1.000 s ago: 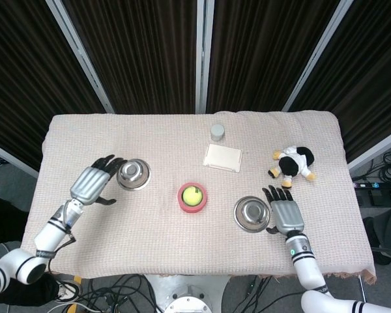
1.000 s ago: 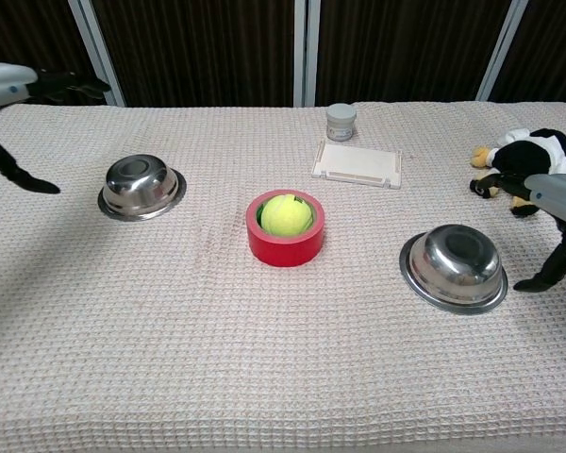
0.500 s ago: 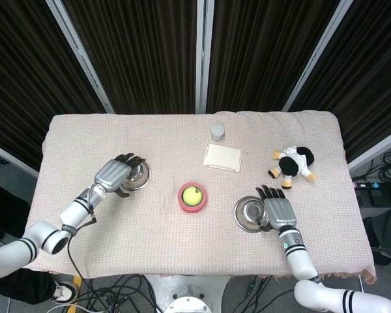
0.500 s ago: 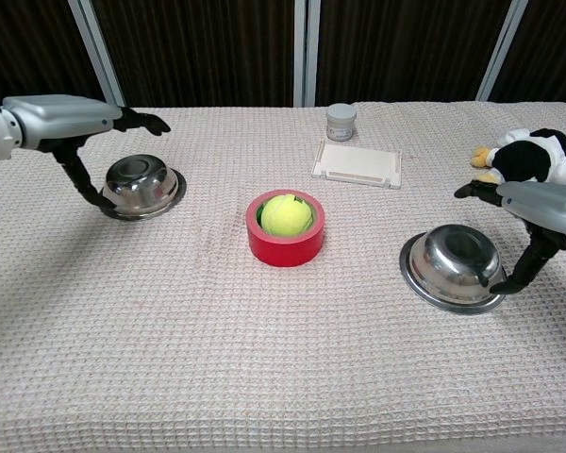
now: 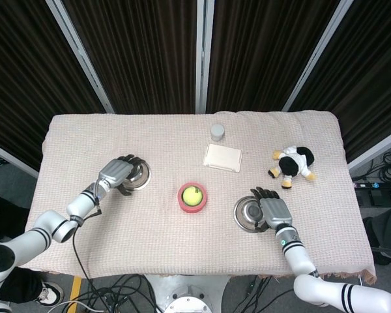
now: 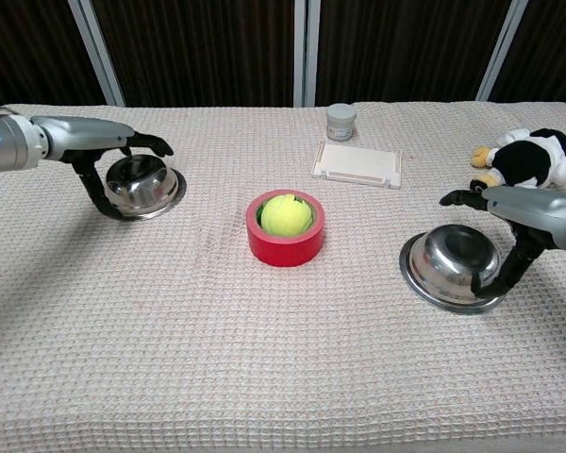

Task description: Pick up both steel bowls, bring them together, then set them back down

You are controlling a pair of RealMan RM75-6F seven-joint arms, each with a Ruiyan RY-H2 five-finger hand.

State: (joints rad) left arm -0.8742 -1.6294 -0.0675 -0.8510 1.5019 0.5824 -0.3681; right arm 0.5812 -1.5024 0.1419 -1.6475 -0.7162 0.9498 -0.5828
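Both robot hands have come down over the round steel bowls: left robot hand point(image 6: 123, 142) cups the left round steel bowl point(image 6: 143, 184) from 9 o'clock, right robot hand point(image 6: 514, 203) cups the right round steel bowl point(image 6: 453, 264) from 3 o'clock; whether either grasp is closed, I cannot tell.

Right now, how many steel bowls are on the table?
2. One steel bowl sits toward the table's left side, under the left hand. The other steel bowl sits front right, under the right hand. Both views show nothing that could hide a third.
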